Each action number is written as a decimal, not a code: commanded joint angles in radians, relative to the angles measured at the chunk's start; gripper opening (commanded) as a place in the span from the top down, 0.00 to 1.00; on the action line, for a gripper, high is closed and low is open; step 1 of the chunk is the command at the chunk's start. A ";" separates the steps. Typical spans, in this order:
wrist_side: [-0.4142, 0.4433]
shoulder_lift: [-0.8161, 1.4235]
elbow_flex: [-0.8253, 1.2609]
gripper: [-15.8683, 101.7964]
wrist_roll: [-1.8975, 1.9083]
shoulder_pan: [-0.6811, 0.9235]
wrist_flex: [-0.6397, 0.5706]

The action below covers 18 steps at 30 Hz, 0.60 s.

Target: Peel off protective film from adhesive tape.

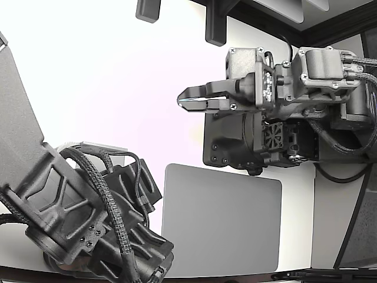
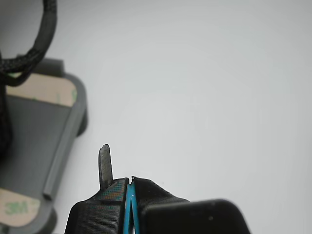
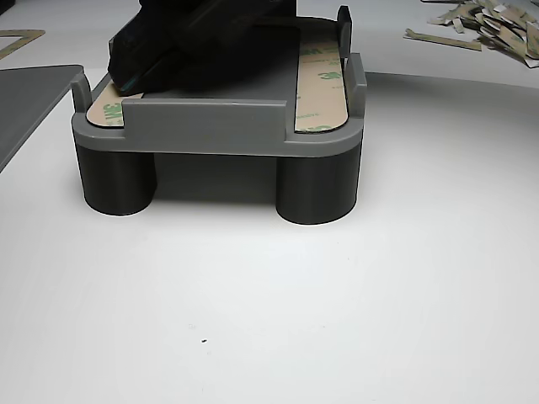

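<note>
tool (image 2: pixel 130 187) sat closed with nothing visibly gripped, above the white table (image 2: pixel 204 97), beside the taped grey fixture (image 2: pixel 44 131).

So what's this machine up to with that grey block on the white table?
A black robot arm's pincer is closed, hanging over bare white table, off to one side of the dark grey plastic holder. Only thin blue lines show between its tips; whether they grip anything, I can't tell. The holder carries tan adhesive tape strips with green printing. A pile of tan peeled scraps lies behind it. Something dark also sits over the holder.
</note>
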 commanded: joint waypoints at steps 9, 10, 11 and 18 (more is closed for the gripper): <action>0.296 -0.121 -0.018 0.96 -0.755 0.252 0.077; 0.344 -0.141 -0.023 0.96 -0.761 0.291 0.081; 0.393 -0.164 -0.023 0.96 -0.759 0.334 0.081; 0.581 -0.302 -0.021 0.96 -0.735 0.497 0.026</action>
